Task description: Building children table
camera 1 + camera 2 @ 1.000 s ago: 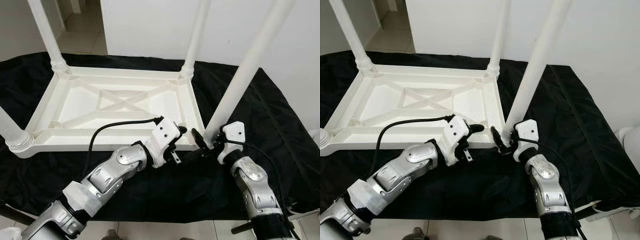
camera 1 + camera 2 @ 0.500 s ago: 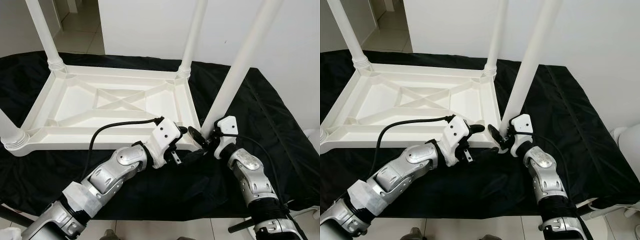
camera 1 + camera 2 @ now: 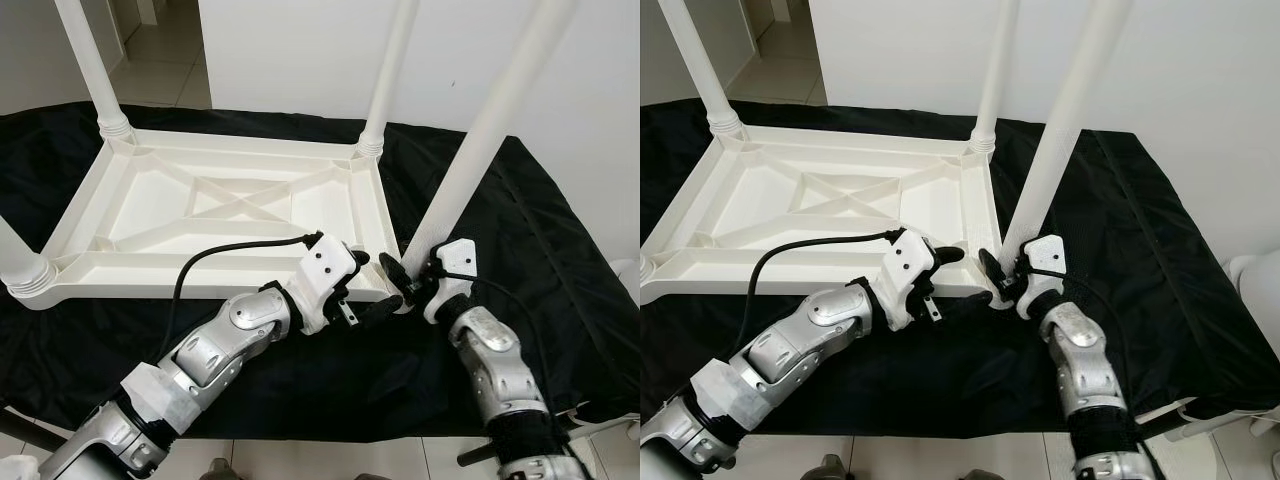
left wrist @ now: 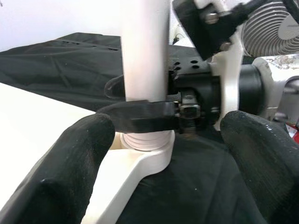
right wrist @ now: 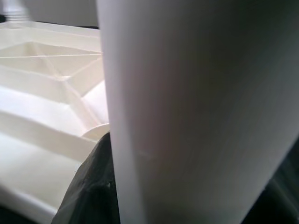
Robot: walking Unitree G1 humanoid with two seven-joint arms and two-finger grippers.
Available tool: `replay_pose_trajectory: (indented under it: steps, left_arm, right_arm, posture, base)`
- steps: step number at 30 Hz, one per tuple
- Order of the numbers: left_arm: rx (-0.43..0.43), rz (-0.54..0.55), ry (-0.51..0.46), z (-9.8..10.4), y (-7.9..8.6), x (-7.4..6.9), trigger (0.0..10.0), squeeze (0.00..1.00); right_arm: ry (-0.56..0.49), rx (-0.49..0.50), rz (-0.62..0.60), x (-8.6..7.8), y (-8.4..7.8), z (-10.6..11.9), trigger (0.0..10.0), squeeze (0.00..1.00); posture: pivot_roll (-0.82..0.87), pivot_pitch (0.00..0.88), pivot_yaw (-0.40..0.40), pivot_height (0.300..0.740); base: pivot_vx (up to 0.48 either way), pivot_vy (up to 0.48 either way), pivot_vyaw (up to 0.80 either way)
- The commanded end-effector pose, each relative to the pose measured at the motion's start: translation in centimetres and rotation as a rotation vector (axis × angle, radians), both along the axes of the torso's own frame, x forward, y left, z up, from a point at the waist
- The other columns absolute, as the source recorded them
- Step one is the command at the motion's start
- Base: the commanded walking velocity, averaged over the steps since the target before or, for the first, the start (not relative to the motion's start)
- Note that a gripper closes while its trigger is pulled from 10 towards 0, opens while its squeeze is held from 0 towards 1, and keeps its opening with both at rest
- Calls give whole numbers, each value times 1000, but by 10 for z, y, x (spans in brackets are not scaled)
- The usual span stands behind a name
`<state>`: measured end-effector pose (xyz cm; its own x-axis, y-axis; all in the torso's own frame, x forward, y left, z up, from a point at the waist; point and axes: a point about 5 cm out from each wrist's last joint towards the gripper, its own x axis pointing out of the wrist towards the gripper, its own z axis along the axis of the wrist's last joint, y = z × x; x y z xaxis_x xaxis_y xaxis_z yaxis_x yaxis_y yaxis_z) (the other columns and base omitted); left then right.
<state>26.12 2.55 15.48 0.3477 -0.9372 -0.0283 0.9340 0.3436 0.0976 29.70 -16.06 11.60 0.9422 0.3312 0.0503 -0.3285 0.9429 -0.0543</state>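
Clenching our right end effector [image 3: 408, 283] low on the white plastic table leg [image 3: 470, 170], we have straightened it into its socket; our left end effector [image 3: 368, 290] hovers released beside it

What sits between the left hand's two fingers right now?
In the left wrist view, the left hand's fingers flank the white table leg and the right hand clamped on it.
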Motion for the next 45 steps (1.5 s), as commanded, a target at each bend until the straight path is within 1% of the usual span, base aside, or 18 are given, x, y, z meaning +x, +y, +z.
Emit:
replay_pose_trajectory:
  steps: [1, 2, 4, 7, 8, 9, 11, 13, 17, 19, 22, 23, 29, 32, 33, 35, 36, 45]
  left_arm:
    - [33, -236, 4, -1, -3, -12, 10000, 0]
    - [32, -236, 6, -1, -3, -12, 10000, 0]
    - [32, -236, 6, -1, -3, -12, 10000, 0]
    - [32, -239, 11, -1, -2, -13, 10000, 0]
    - [32, -239, 11, -1, -2, -13, 10000, 0]
    - [32, -240, 11, -2, -2, -13, 10000, 0]
    - [32, -240, 11, -2, -2, -13, 10000, 0]
    - [35, -241, 12, -2, -2, -13, 10000, 0]
    - [37, -241, 12, -2, -2, -13, 10000, 0]
    - [34, -239, 13, -2, -2, -13, 10000, 0]
    - [34, -237, 13, -2, -2, -13, 10000, 0]
    - [34, -236, 12, -2, -2, -13, 10000, 0]
    - [34, -230, 12, -2, -1, -12, 10000, 0]
    - [34, -229, 11, -2, -1, -12, 10000, 0]
    - [34, -229, 10, -2, -1, -12, 10000, 0]
    - [35, -229, 10, -2, -1, -12, 10000, 0]
    - [35, -230, 10, -2, -1, -12, 10000, 0]
    - [39, -234, 7, -1, -1, -10, 10000, 0]
  right_arm:
    - [27, -13, -109, -1, -9, -3, 10000, 0]
    - [36, 0, -182, -1, -8, -3, 10000, 0]
    - [36, 0, -182, -1, -8, -3, 10000, 0]
    - [51, 27, -402, -4, 0, -2, 10000, 0]
    - [51, 27, -402, -4, 0, -2, 10000, 0]
    - [51, 29, -459, -5, 2, -1, 10000, 0]
    - [51, 29, -459, -5, 2, -1, 10000, 0]
    - [62, 61, -589, -5, 12, -3, 10000, 0]
    - [70, 75, -611, -5, 18, -4, 10000, 0]
    - [47, 107, -564, -4, 26, 1, 10000, 0]
    - [36, 115, -537, -6, 25, 3, 10000, 0]
    - [30, 129, -517, -8, 22, 4, 10000, 1000]
    - [-8, 145, -428, -19, 12, 8, 10000, 1000]
    - [-9, 117, -389, -25, 4, 7, 10000, 1000]
    - [-7, 111, -357, -27, 0, 6, 10000, 243]
    - [-5, 109, -334, -29, -3, 5, 10000, 243]
    - [-2, 101, -296, -31, -6, 4, 10000, 0]
    - [-8, 31, -71, -31, -20, -1, 10000, 0]
  posture:
    - [25, 0, -54, 740]
    - [22, 0, -52, 740]
    - [22, 0, -52, 740]
    - [21, 0, -48, 740]
    - [21, 0, -48, 740]
    - [22, 0, -49, 740]
    - [22, 0, -49, 740]
    - [28, 0, -52, 740]
    - [28, 0, -52, 740]
    - [28, 0, -53, 740]
    - [28, 0, -58, 740]
    - [29, 0, -58, 740]
    - [28, 0, -60, 740]
    - [25, 0, -61, 740]
    - [24, 0, -59, 740]
    - [24, 0, -59, 740]
    - [23, 0, -56, 740]
    - [22, 0, -50, 740]
  base:
    - [0, 0, 0]
    - [0, 0, 0]
    - [0, 0, 0]
    - [0, 0, 0]
    - [0, 0, 0]
    - [0, 0, 0]
    - [0, 0, 0]
    - [0, 0, 0]
    - [0, 0, 0]
    - [0, 0, 0]
    - [0, 0, 0]
    - [0, 0, 0]
    - [0, 0, 0]
    - [0, 0, 0]
    - [0, 0, 0]
    - [0, 0, 0]
    - [0, 0, 0]
    - [0, 0, 0]
